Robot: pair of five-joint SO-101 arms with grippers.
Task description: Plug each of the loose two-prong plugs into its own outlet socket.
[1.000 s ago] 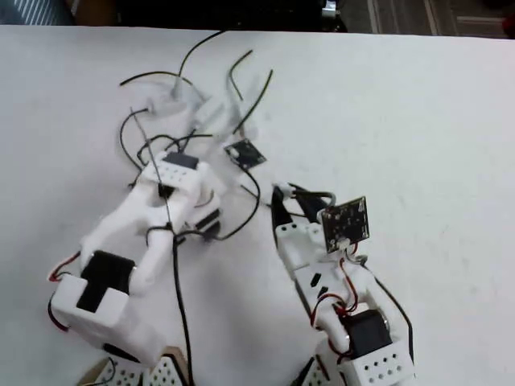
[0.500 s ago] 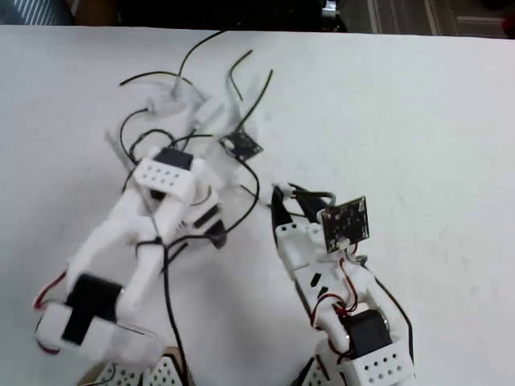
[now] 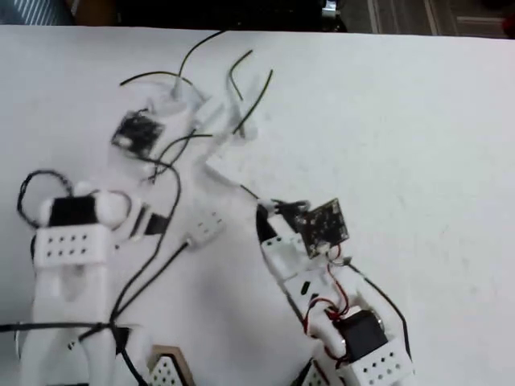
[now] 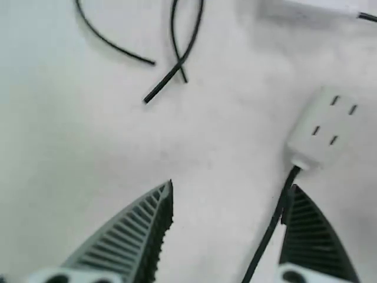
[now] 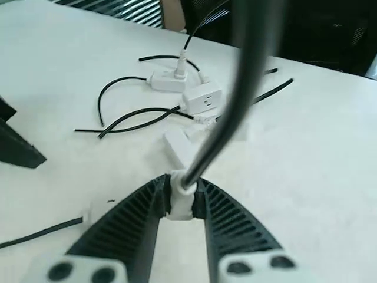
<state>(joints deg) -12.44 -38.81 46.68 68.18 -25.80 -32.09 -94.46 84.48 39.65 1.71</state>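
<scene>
You swung the left gripper [image 4: 231, 191] out to 9 o'clock, jaws open beside the outlet [image 4: 321, 127], so the plug [image 5: 178, 207] pinched in the right gripper [image 5: 181, 184] stayed unplugged.

Prongs of plug [image 5: 179, 203] hidden inside right claw [image 5: 181, 180]; left arm [image 3: 71, 241] blurred

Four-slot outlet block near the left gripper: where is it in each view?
High view: outlet block between the two arms.
Left wrist view: outlet block just ahead of one finger of the open left gripper.
Right wrist view: cannot tell; a faint pale shape beside the right gripper may be it.
Shared landmark: the black cable leaving the block's end.
</scene>
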